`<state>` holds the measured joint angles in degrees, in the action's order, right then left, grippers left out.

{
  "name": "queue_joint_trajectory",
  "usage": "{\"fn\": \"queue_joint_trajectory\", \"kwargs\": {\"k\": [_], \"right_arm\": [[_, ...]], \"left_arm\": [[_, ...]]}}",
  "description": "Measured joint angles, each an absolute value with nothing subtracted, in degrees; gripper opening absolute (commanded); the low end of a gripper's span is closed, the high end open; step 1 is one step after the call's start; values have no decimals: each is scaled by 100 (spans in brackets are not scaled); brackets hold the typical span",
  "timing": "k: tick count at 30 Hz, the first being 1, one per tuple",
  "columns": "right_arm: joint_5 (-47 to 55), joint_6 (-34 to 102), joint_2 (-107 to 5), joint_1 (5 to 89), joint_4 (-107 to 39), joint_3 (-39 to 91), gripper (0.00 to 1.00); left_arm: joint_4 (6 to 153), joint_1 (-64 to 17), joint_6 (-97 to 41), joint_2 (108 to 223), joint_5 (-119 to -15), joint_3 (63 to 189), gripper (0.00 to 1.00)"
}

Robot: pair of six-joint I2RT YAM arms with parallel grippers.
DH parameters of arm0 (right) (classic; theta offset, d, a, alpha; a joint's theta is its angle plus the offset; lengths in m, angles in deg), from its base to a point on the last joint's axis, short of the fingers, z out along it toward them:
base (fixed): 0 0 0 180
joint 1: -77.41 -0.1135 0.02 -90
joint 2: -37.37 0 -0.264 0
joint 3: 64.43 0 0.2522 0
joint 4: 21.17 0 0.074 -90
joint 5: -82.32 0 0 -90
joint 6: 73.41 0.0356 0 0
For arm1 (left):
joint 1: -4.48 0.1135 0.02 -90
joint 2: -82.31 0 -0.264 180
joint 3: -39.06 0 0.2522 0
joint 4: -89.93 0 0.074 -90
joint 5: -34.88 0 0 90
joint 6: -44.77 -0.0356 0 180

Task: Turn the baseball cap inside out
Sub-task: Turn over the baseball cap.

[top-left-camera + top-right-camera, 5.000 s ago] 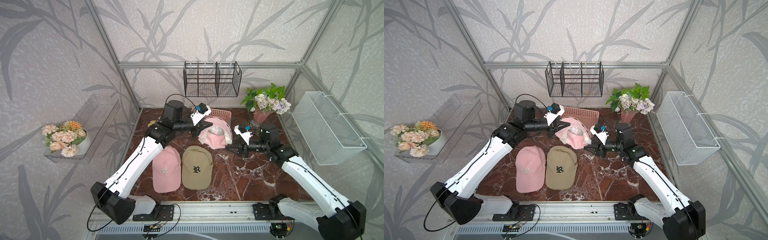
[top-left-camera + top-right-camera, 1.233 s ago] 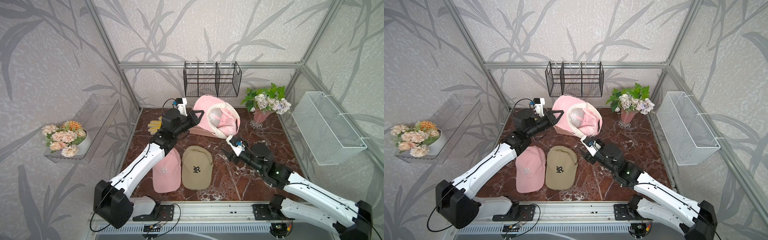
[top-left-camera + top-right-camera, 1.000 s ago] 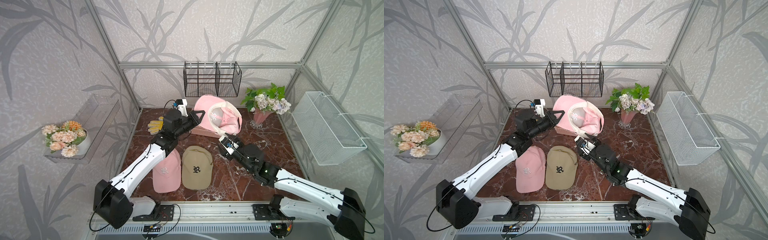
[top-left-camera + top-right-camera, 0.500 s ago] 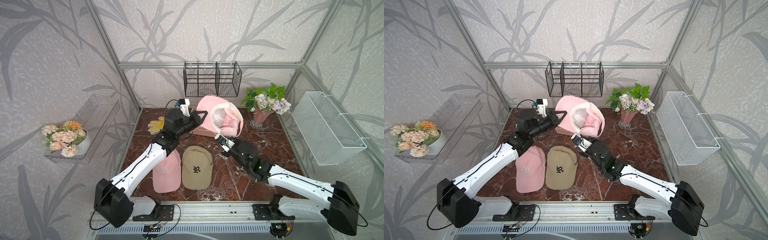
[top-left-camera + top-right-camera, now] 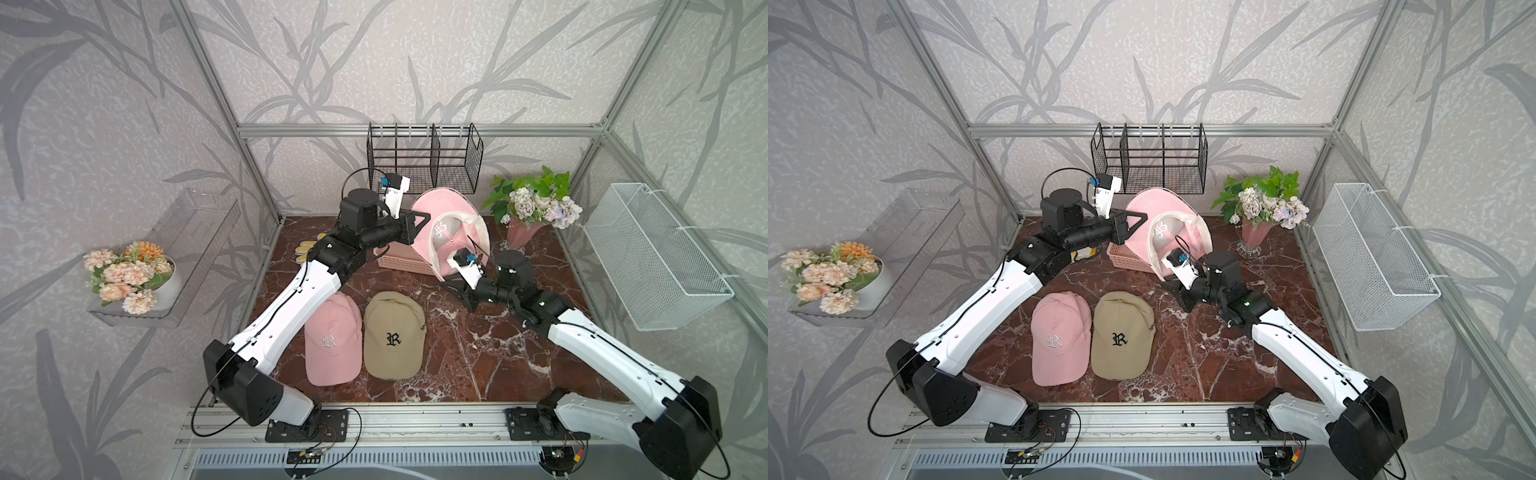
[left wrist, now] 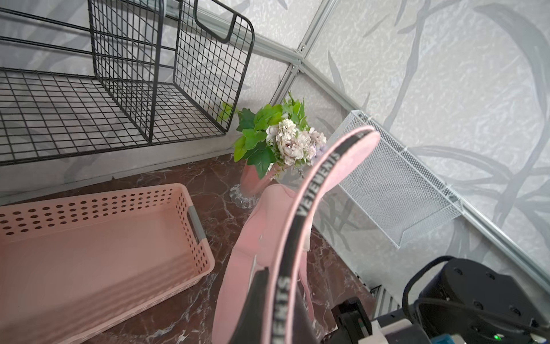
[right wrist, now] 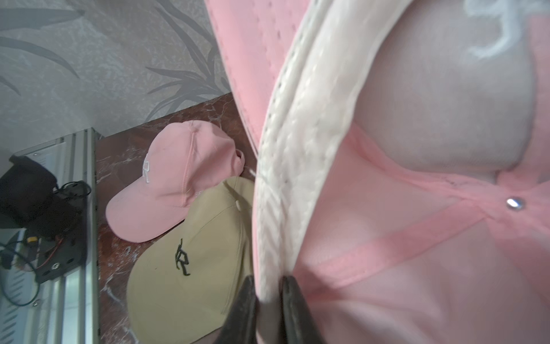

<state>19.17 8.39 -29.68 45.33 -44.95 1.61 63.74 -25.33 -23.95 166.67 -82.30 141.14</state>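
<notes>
Nearest the rail, two caps lie crown up on the dark red marble table [image 5: 478,340]. A pink fabric cap with a white R [image 5: 332,340] is on the left, and a beige fabric cap with a black R [image 5: 394,332] sits just beside it on the right.

One step farther and to the right, the right gripper [image 7: 268,280] reaches up to the lower rim of the pink baseball cap with a cream sweatband [image 5: 436,208]. In the right wrist view the cream sweatband [image 7: 297,149] runs straight down between the two dark fingers [image 7: 244,300]. The jaws are pinched onto it, one finger on the lining side and one outside.

The cap itself hangs in the air, clear of the table, by the right end of the pink perforated plastic basket [image 5: 399,262]. Its opening faces the near side, showing the lining and a small metal stud [image 7: 515,204].

At the cap's far left edge sits the left gripper [image 5: 422,224], jaws closed on the cap and holding it aloft. The left wrist view shows a black lettered band [image 6: 315,184] along that edge, running out from the grip.

Farther back, a pink vase of pale flowers [image 5: 536,208] stands in the far right corner. A black wire rack [image 5: 424,166] hangs on the far wall. A white mesh basket [image 5: 652,257] is on the right wall and a clear plastic shelf [image 5: 191,232] on the left wall.
</notes>
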Motion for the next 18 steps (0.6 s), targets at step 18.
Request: {"fn": "queue_joint_trajectory", "kwargs": {"k": [18], "right_arm": [[105,1468,-1576,4575,-4143,-401,65]], "left_arm": [[6243,-2508,-2764,16678,-8519,14173,0]]}}
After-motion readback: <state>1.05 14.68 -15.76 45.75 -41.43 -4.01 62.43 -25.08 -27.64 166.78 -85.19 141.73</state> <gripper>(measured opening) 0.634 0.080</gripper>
